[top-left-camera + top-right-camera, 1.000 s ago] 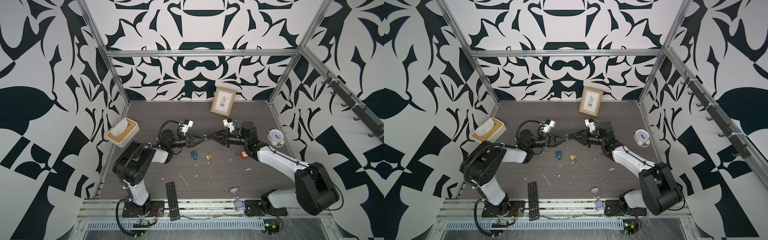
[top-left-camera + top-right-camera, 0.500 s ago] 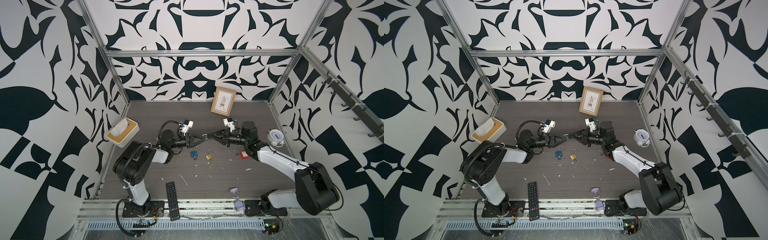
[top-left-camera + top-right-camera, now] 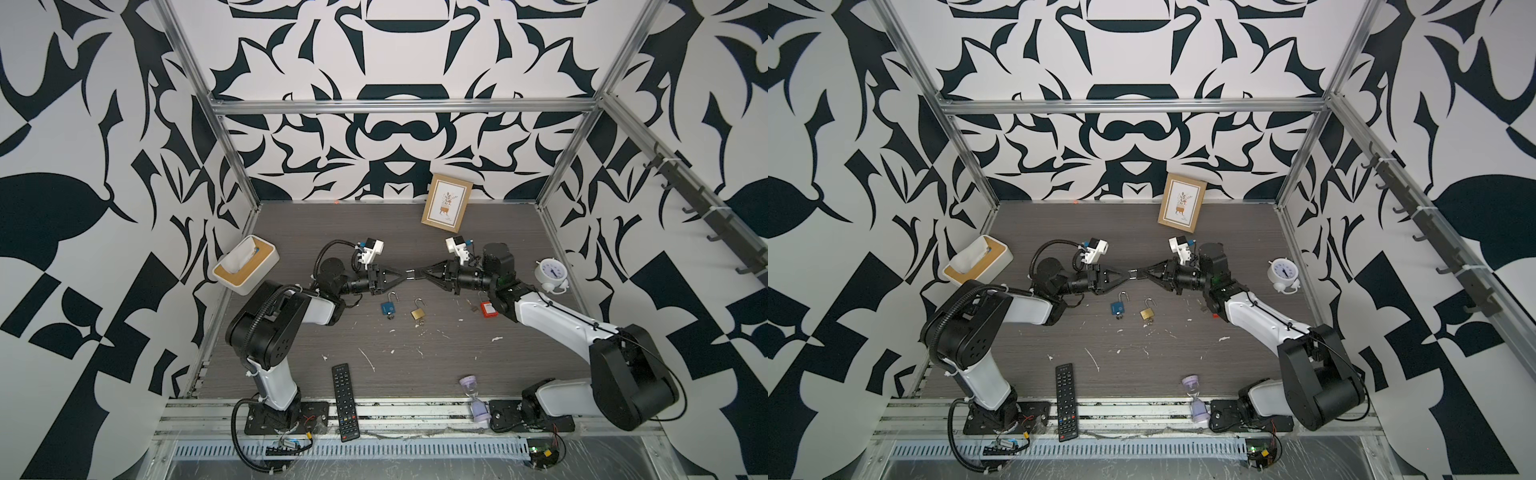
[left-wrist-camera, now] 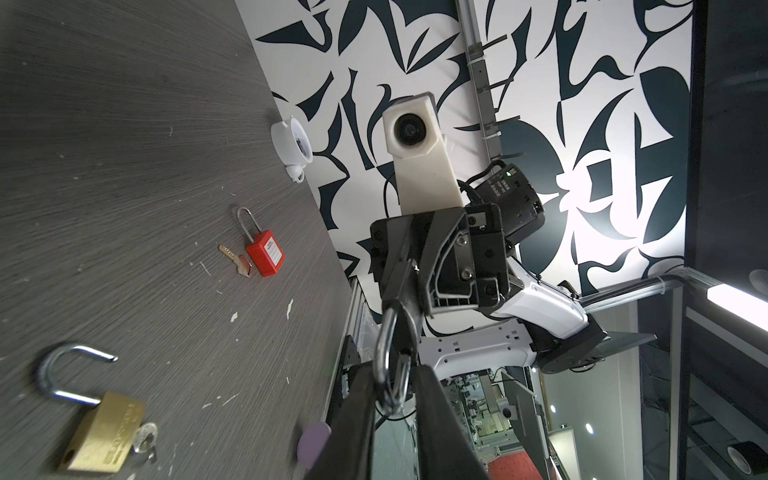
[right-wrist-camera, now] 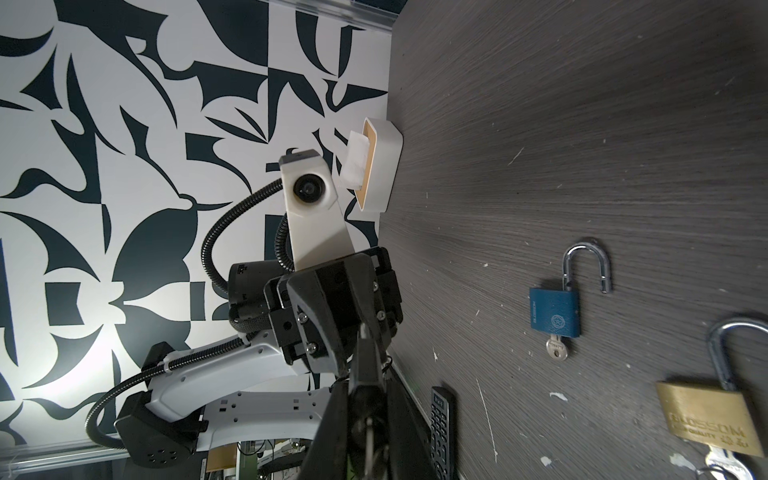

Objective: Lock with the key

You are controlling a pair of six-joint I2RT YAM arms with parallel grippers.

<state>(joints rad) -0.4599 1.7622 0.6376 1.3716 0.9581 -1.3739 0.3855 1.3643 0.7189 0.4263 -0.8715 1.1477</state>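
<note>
The left pincer (image 3: pixel 404 273) and right pincer (image 3: pixel 417 273) meet tip to tip above the middle of the worktop (image 3: pixel 374 232), both arms stretched level. Between them hangs a small silver loop (image 4: pixel 386 357). The right pincer is clamped on its far end, and the left one's fingers (image 4: pixel 361 415) sit nearly together, pressed on either side of its near end. Whether the loop is a shackle or a ring cannot be told. Just in front of the tips lie a blue lock (image 3: pixel 388 307) and a brass lock (image 3: pixel 417 312), side by side but apart, shackles open, each with a key in its base. A red lock (image 3: pixel 488 308) lies under the right arm with a loose key (image 4: pixel 235 259) just beside it. All three sit well clear of the walls. Bare worktop runs behind the pincers to a frame (image 3: pixel 446 208) leaning on the back wall, and forward to a remote (image 3: pixel 345 401) and hourglass (image 3: pixel 473 399) at the front edge. A box (image 3: pixel 245 272) hugs the left wall and a clock (image 3: pixel 550 274) the right.
</note>
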